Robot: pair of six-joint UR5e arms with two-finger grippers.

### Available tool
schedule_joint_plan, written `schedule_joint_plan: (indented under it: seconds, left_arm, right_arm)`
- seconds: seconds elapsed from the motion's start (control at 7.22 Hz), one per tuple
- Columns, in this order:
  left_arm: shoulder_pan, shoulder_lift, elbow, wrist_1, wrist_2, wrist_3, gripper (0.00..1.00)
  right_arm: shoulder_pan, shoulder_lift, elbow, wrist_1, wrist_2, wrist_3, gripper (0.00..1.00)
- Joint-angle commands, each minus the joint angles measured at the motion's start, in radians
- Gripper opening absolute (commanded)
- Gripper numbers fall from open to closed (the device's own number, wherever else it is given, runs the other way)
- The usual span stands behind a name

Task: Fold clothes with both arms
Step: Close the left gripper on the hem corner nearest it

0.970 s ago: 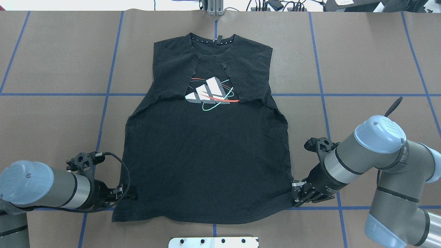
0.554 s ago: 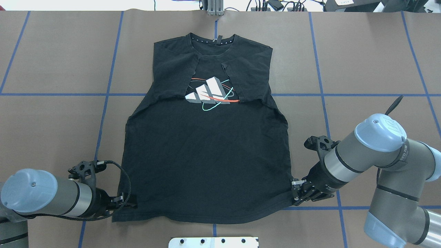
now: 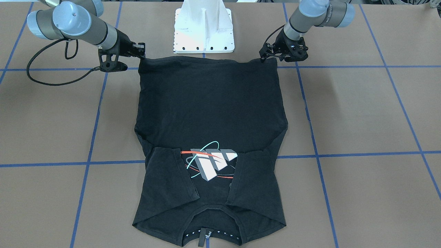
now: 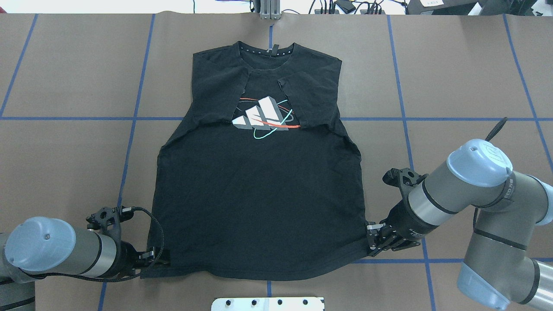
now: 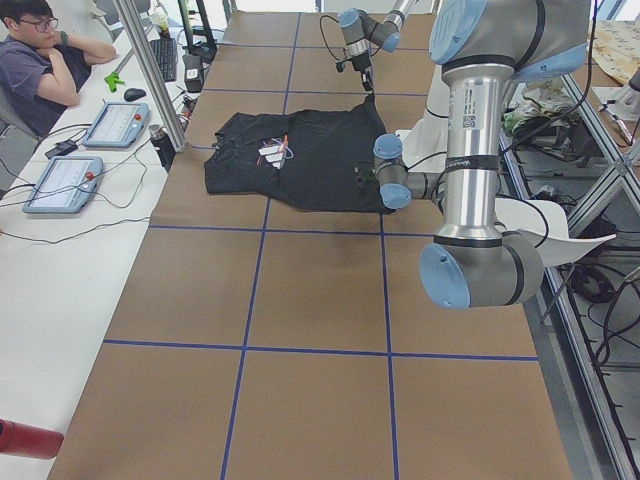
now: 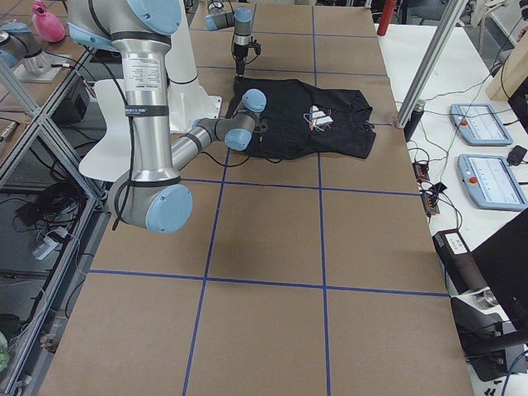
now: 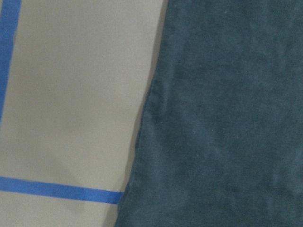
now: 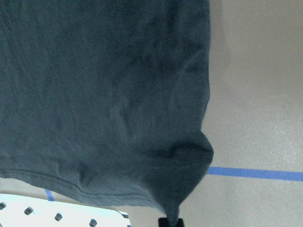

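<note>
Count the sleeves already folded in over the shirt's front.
2. One sleeve lies on the robot's left of the print, the other sleeve on its right, both flat on the shirt. None hidden.

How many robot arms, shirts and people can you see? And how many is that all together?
arms: 2 (left arm, right arm)
shirt: 1
person: 1
total: 4
</note>
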Motion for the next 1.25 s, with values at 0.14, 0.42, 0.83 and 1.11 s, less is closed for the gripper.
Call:
schedule_joint_plan:
  seconds: [0.14,0.42,0.83,1.11]
  left_arm:
    - [0.014,-0.002,0.002,0.004,0.0,-0.011,0.92]
    - [0.014,-0.002,0.003,0.004,0.0,-0.011,0.91]
    - [0.016,-0.004,0.008,0.004,0.0,-0.011,0.89]
    - [0.016,-0.002,0.009,0.004,0.0,-0.011,0.79]
  right_arm:
    - [0.013,0.0,0.0,0.0,0.016,0.0,0.0]
    - [0.016,0.0,0.0,0.0,0.016,0.0,0.0]
    - [0.021,0.0,0.0,0.0,0.016,0.0,0.0]
    - [0.024,0.0,0.002,0.0,0.018,0.0,0.0]
